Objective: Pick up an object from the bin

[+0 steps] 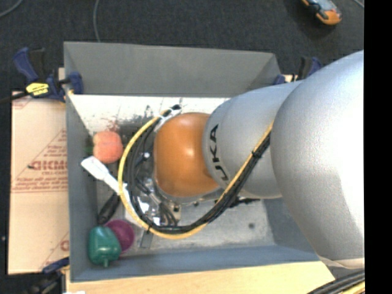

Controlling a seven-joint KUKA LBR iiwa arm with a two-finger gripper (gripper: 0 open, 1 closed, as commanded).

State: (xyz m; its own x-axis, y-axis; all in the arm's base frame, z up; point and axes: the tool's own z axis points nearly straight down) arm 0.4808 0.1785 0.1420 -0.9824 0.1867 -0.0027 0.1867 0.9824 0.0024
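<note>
Gripper (pixel 151 215) sits low in the left-middle of the bin (pixel 171 66), tucked under the orange cover (pixel 180 155) and a loop of yellow cable (pixel 125 159), so I honestly can't tell if it's wide, narrow or holding anything. The closest thing is a white handle (pixel 100 169) lying slantwise just to its left, with its inner end running under the cable. Just below that there's a thin dark thing (pixel 108 207) near the left wall. The front-left corner has 2 items pressed together: a purple ball (pixel 124 231) and a green pepper (pixel 101 245), the pepper right by the front edge. A peach-coloured ball (pixel 108 146) sits further back along the left wall. The left side is pretty cramped; the only open floor is front-right, under the big arm (pixel 306 158).
</note>
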